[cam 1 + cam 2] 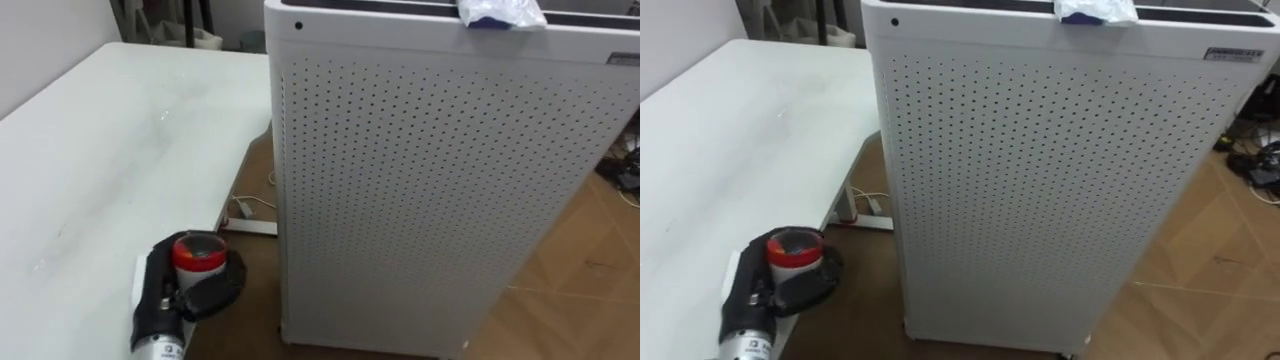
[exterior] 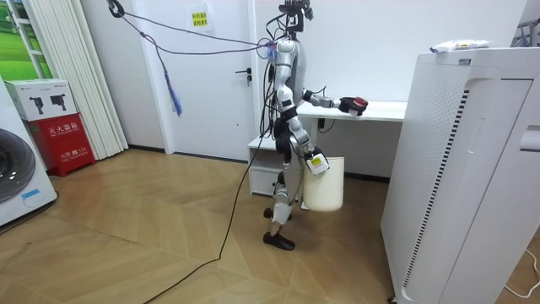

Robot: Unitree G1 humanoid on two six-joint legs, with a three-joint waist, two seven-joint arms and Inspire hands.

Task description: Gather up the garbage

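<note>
My left hand (image 1: 190, 295) is at the lower left, above the edge of the white table (image 1: 100, 150), with its black fingers curled round a small can with a red lid (image 1: 198, 252). In the room view that arm reaches out over the table with the red-lidded can (image 2: 359, 105). A crumpled white and blue wrapper (image 1: 500, 12) lies on top of the tall white perforated cabinet (image 1: 430, 180), well above and to the right of my left hand. My right hand (image 2: 314, 160) hangs at my side and carries a white bin (image 2: 325, 186).
The perforated cabinet (image 2: 472, 169) stands close to the table's end, with a narrow strip of wooden floor between them. A white cable and socket strip (image 1: 245, 210) lie on the floor under the table. A red box (image 2: 63, 135) stands at the room view's far left.
</note>
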